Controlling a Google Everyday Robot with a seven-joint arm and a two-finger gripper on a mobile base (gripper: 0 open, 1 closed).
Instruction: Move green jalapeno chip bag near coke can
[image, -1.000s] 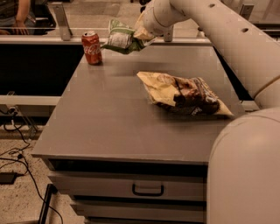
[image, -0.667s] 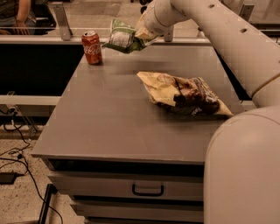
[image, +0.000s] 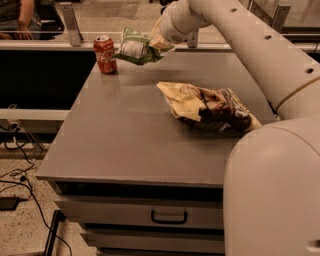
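A white robot arm reaches across a grey table (image: 125, 150) to its far left corner. There the gripper (image: 158, 41) is clamped on one end of the green jalapeno chip bag (image: 134, 48), holding the bag just beside the coke can (image: 105, 54). The bag's white label panel is too small to read. The red can stands upright and bears white Coca-Cola script. A larger yellow-and-brown bag (image: 207, 105) lies mid-table, its print unreadable. A drawer (image: 150, 215) below the tabletop is closed.
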